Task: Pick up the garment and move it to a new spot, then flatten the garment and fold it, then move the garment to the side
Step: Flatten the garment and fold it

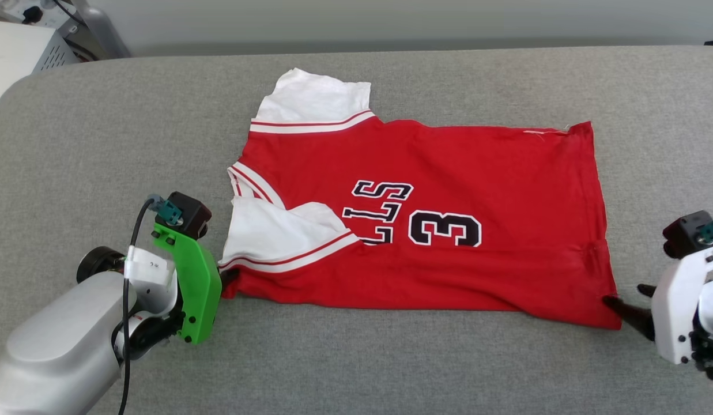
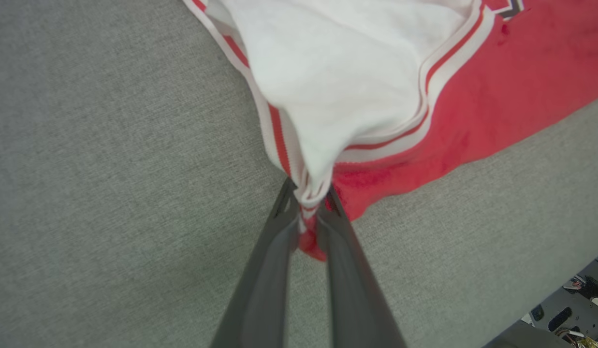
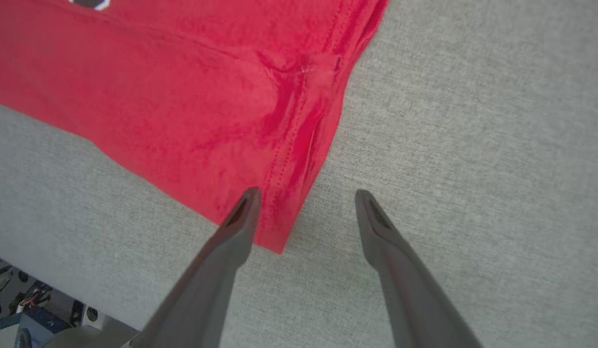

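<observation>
1. Garment [image 1: 460, 167] lies front-up and lengthwise across the middle of the grey fabric surface [image 1: 102, 144], collar end toward the robot's left and hem toward its right. The black number [image 1: 445, 229] and lettering face up.
2. We find the body largely flat. The near sleeve [image 1: 275, 230] is turned in over the chest and covers part of the lettering. The far sleeve [image 1: 316, 98] sticks out past the far edge. We judge flattening mostly done and folding barely begun.
3. The left gripper [image 2: 309, 193] is clamped tight on the near shoulder corner, with striped trim and red cloth bunched between its fingers, as the left wrist view shows. We take this pinch as the hold for lifting the near edge.
4. The right gripper [image 3: 307, 193] stands wide apart with nothing in it. One finger lies over the cloth at the near hem corner and the other over bare surface, so the jaws straddle the corner's edge. We judge it placed to close there and match the left hold.
5. Risk, in our judgement: closing here may catch only the top layer or slip off the edge, and the hem would then sag when both ends rise.
</observation>
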